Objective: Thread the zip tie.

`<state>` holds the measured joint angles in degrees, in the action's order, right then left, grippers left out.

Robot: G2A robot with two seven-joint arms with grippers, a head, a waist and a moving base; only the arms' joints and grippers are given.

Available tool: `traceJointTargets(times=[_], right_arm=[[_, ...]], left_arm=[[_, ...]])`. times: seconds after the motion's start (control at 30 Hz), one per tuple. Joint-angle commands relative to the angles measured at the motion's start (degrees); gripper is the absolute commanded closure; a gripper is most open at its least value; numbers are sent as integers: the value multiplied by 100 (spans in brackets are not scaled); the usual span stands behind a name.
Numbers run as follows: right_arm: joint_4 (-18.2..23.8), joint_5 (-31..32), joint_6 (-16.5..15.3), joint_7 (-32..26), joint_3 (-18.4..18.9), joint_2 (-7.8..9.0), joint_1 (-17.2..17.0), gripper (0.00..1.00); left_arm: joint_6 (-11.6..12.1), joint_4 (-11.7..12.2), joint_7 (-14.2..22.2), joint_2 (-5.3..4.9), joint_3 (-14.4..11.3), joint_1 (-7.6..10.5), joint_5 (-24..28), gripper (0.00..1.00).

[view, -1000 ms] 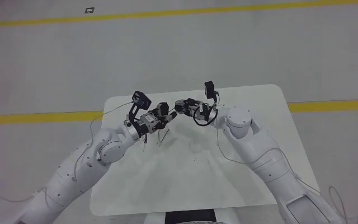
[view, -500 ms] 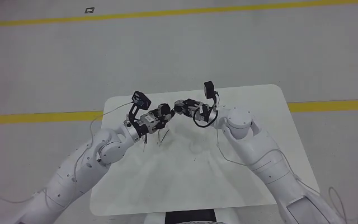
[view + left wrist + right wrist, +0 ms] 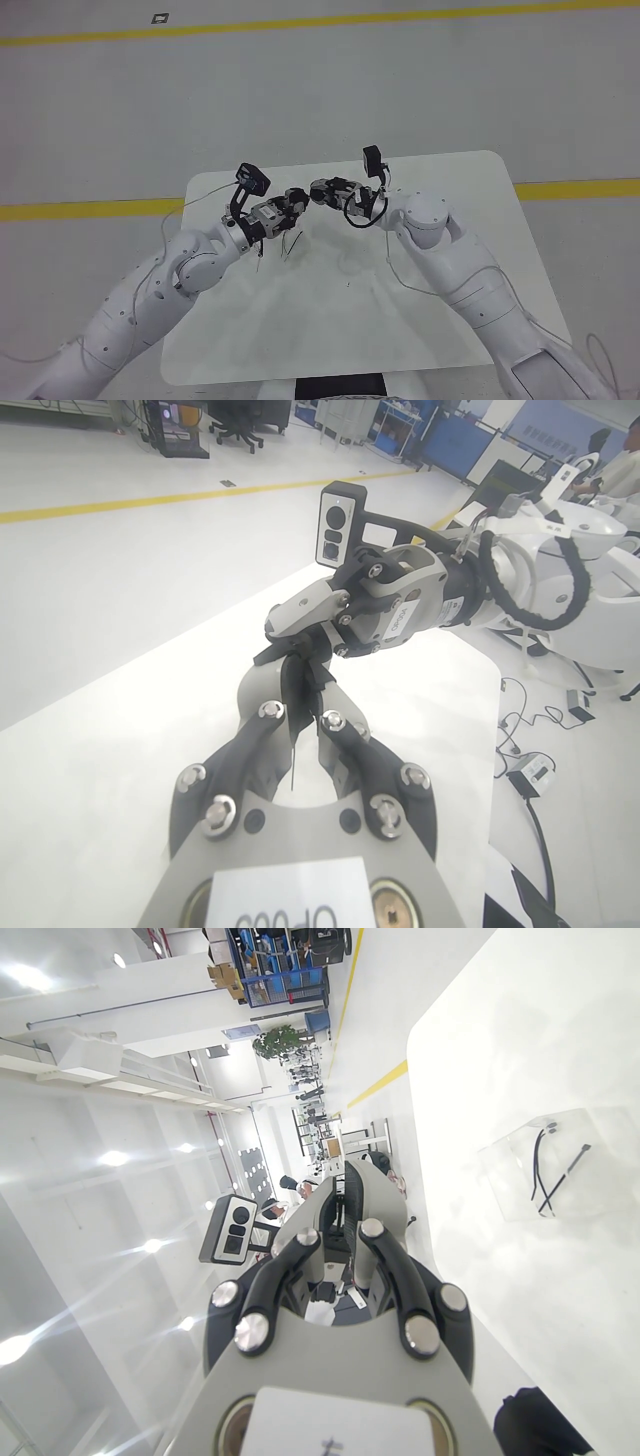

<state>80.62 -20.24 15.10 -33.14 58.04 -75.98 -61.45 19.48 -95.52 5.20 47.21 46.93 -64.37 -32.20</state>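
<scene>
The top camera looks down from well above the left gripper (image 3: 298,198) and right gripper (image 3: 315,190). Each wrist camera sits close behind its own gripper, facing forward past it; all three share the table (image 3: 470,200).

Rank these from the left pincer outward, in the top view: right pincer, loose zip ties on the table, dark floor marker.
1. Right pincer, tip to tip with the left pincer.
2. Loose zip ties, on the table, nearer the robot.
3. Dark floor marker, far beyond the table.
</scene>
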Motion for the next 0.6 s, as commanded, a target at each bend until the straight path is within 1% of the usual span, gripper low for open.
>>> traceJointTargets(times=[0.0, 0.03, 0.07, 0.13, 0.2, 0.43, 0.57], right_arm=[[-6, -7, 6, 8, 1, -2, -1, 69], [-9, -13, 5, 14, 8, -2, -2, 57], [-10, -19, 2, 15, 14, -2, -4, 57], [-9, -17, -2, 23, 31, 0, -11, 50], [0, -23, -5, 30, 50, 3, -22, 0], [21, -52, -15, 59, 152, 22, -104, 0], [50, -13, -38, 88, 299, 59, -196, 0]], left_arm=[[0, 0, -6, -5, 6, -4, 22, 100], [0, -2, -10, -8, 10, -5, 33, 100], [0, -4, -13, -11, 13, -7, 43, 100], [0, -14, -15, -19, 18, -10, 57, 100], [0, -15, -10, -26, 21, -10, 48, 100], [0, 8, -13, -38, 7, -8, 53, 100], [0, 21, -2, -57, 31, -2, 30, 100]])
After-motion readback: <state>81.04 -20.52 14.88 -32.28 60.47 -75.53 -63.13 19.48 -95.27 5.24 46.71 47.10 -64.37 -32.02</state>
